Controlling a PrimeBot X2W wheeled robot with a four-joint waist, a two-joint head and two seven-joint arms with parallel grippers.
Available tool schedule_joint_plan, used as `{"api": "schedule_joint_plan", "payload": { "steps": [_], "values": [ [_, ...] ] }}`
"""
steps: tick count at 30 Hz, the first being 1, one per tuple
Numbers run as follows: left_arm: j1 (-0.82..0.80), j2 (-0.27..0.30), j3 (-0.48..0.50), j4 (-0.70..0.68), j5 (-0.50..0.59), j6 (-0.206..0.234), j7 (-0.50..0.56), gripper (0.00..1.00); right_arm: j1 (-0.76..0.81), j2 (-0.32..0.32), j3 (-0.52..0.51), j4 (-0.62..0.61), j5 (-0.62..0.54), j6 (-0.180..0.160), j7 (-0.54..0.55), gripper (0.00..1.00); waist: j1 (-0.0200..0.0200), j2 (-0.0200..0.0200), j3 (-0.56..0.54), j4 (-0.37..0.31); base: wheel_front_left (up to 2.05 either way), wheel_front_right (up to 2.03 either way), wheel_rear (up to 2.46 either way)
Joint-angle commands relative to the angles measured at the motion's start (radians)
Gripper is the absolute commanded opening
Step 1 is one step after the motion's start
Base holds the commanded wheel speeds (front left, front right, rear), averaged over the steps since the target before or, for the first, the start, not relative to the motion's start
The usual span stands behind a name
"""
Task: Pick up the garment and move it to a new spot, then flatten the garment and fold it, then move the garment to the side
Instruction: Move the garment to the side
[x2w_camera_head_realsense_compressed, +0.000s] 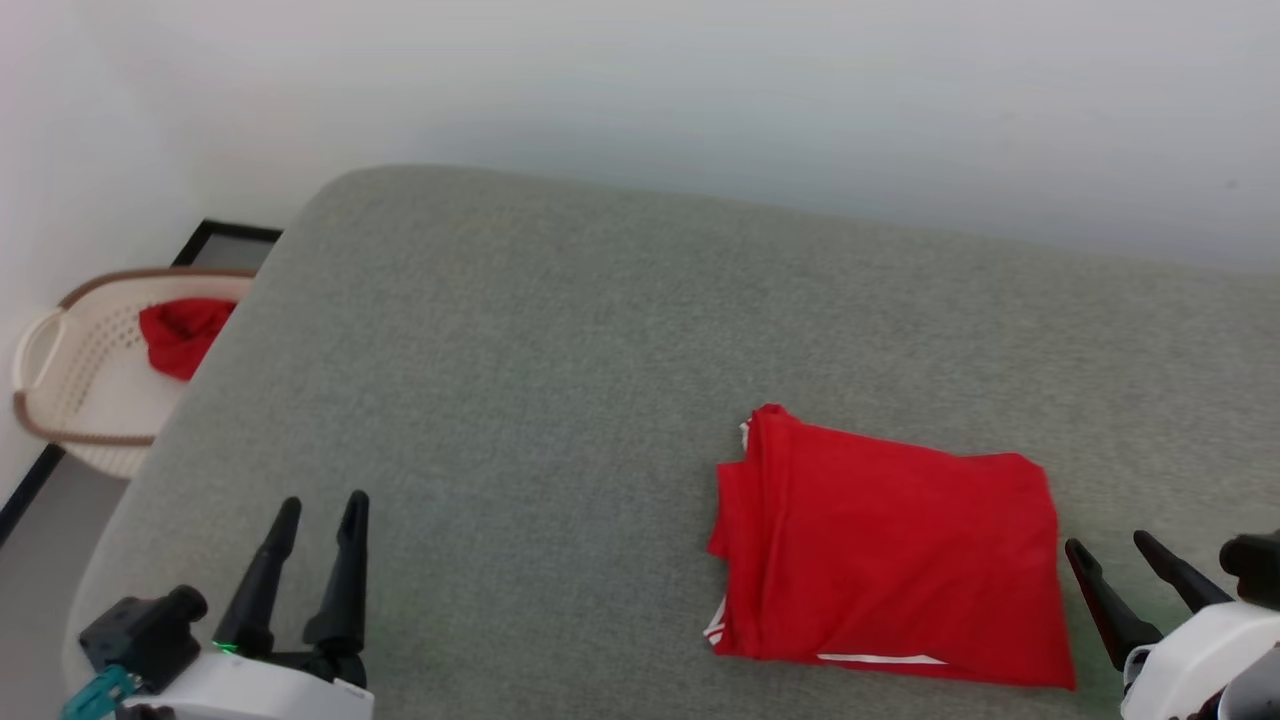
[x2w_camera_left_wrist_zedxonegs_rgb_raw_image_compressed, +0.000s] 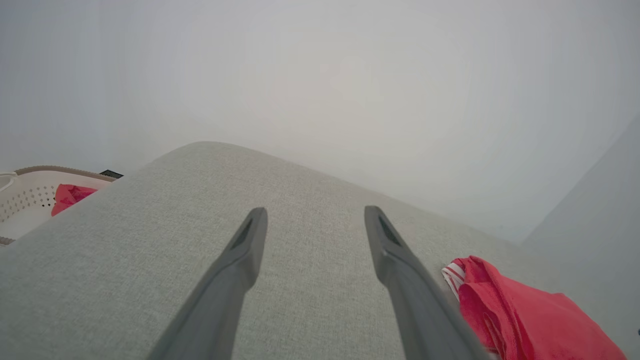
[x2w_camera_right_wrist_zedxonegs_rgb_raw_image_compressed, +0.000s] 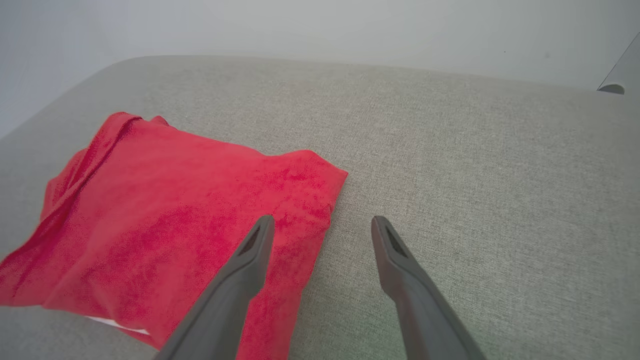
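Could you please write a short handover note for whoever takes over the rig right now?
Garment: folded into a rough rectangle, lying flat at the front right of the cushion.
Left end effector: open, empty, over bare cushion at front left.
Right end effector: open, empty, at the garment's right edge, not gripping it.
Done: flattening and folding, by the look of it.
Left: perhaps the move to the side. The garment already lies right of centre, so check whether that spot will do.
Basket with a red cloth stands off the cushion's left; not part of the job.
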Motion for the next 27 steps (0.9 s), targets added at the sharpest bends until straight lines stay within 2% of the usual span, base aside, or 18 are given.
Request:
{"api": "schedule_joint_plan", "payload": {
  "steps": [1,9,22,27],
  "values": [
    [-0.011,-0.006,-0.003,0.004,-0.003,-0.003,-0.004,1.00,-0.015,0.002,-0.007,0.008,0.004,-0.001,0.032,1.00,0.0000,0.0000,0.037,0.036,0.00,0.00,0.00],
    [-0.040,-0.026,-0.027,0.012,-0.001,-0.003,-0.004,1.00,-0.044,0.024,-0.035,0.026,0.015,-0.001,0.251,1.00,0.0000,0.0000,0.066,0.067,0.00,0.00,0.00],
    [-0.064,-0.041,-0.041,0.021,-0.017,-0.003,-0.004,1.00,-0.092,0.115,-0.115,0.061,-0.027,-0.001,0.542,1.00,0.0000,0.0000,0.102,0.087,0.00,0.00,0.00],
    [-0.071,-0.046,-0.048,0.024,-0.026,-0.003,-0.004,1.00,-0.131,0.152,-0.129,0.100,-0.003,0.000,0.666,1.00,0.0000,0.0000,0.110,0.092,0.00,0.00,0.00]
  ]
}}
